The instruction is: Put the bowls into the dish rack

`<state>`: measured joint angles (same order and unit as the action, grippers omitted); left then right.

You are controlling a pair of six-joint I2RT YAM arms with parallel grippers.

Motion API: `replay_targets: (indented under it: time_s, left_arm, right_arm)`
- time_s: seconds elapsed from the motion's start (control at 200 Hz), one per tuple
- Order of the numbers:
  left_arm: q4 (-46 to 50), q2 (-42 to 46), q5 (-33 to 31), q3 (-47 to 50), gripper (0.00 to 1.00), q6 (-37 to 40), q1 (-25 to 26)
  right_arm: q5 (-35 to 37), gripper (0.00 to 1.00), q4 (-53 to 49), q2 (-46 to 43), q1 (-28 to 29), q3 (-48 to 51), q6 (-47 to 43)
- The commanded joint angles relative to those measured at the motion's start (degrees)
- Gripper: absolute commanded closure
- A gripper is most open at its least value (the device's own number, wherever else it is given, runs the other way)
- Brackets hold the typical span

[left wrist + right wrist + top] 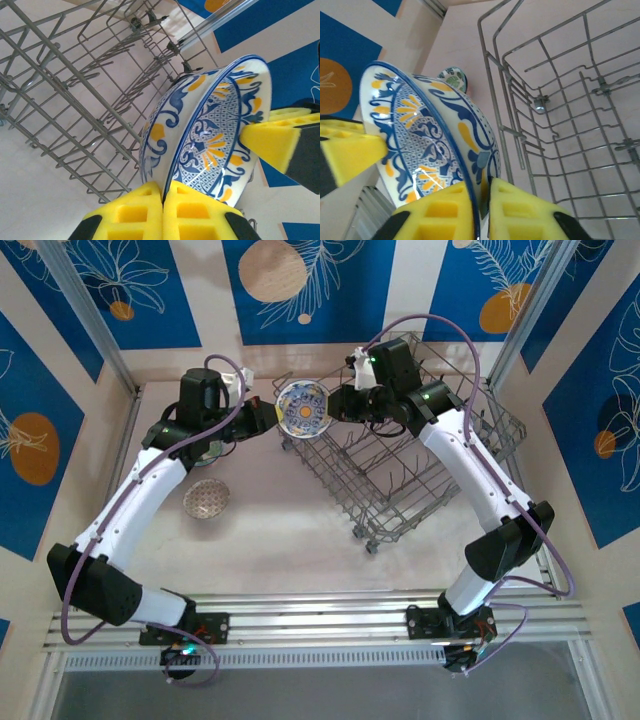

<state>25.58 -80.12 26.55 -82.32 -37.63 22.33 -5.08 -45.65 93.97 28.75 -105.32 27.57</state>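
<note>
We pinch the bowl (303, 408) by its rim with left gripper (163, 197) and right gripper (482, 200) together, level above the rack's corner, so opposing pulls could make it slip and drop.

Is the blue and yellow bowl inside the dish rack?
No, the blue-and-yellow bowl is held outside the dish rack, by its corner.

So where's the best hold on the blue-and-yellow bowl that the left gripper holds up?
The rim of the bowl, from the dish rack side, opposite the left gripper: held level, its thin wall suits a pinch, inside and outside.
</note>
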Motion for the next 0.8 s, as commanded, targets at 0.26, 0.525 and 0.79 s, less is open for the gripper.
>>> replay_targets:
  time_s: [0.26, 0.525, 0.79]
  left_arm:
    - [-1.53, 0.88, 1.28, -2.95, 0.95, 1.73, 2.71]
    - [-1.9, 0.63, 0.96, -3.01, 0.76, 2.48, 2.9]
    - [-0.4, -0.05, -0.68, -5.01, 0.48, 4.71, 2.74]
  right_arm:
    - [5.0, 1.0, 0.22, -1.42, 0.03, 0.67, 1.03]
    - [7.28, 1.0, 1.25, -1.69, -0.09, 0.9, 2.14]
    - [9.28, 1.0, 2.75, -1.82, -0.66, 0.74, 3.01]
